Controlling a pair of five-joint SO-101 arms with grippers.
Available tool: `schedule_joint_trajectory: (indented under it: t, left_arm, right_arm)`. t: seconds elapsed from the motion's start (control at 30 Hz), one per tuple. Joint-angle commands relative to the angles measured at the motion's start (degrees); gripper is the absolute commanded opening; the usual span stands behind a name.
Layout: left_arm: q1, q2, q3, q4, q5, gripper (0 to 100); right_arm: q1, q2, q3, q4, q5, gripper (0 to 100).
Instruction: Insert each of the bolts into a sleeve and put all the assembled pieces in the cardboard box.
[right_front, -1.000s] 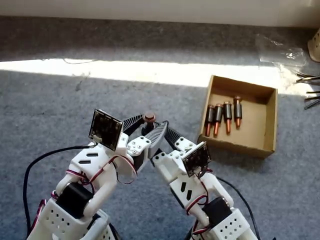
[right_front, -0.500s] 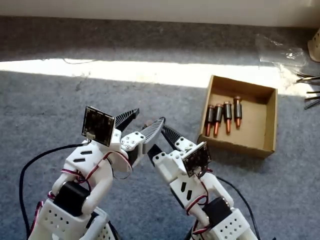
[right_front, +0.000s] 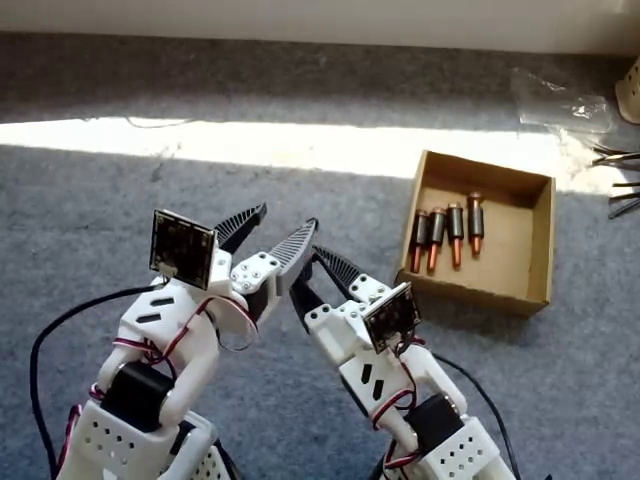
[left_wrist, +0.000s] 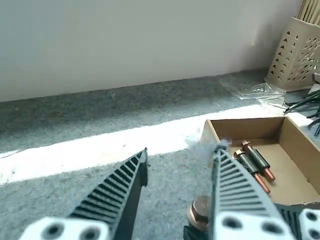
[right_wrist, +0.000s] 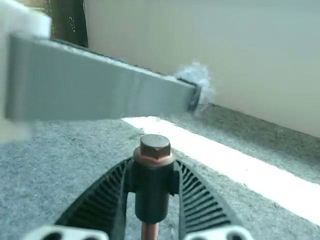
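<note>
My right gripper (right_wrist: 152, 170) is shut on a black sleeve (right_wrist: 151, 192) held upright, with a copper bolt (right_wrist: 154, 147) seated in it. In the high view the right gripper (right_front: 305, 268) sits between the two arms, partly under a finger of the left one. My left gripper (right_front: 288, 215) is open just left of it and holds nothing. Its wrist view shows the left gripper (left_wrist: 182, 150) spread wide, with the bolt head (left_wrist: 199, 212) low beside one finger. The cardboard box (right_front: 485, 290) stands to the right with several assembled pieces (right_front: 445, 235) lying side by side inside.
Grey carpet covers the floor, with a sunlit strip across the back. A clear plastic bag (right_front: 560, 100) and dark tools (right_front: 620, 185) lie at the far right. A perforated holder (left_wrist: 297, 50) stands behind the box by the wall.
The left gripper has opened wider and drawn back to the left. The right gripper has stayed in place with the sleeve and bolt.
</note>
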Motion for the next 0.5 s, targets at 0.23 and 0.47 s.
schedule_joint_trajectory:
  t: [0.23, 0.47]
  left_arm:
    - [-15.3, -3.7, -7.3, -1.7, 0.4, 0]
    - [-17.3, -22.5, 2.1, 6.6, 0.3, 0]
  right_arm:
    - [1.0, -0.7, 3.4, -1.3, 0.0, 0.4]
    - [3.8, -0.7, 3.6, -1.4, 0.0, 0.4]
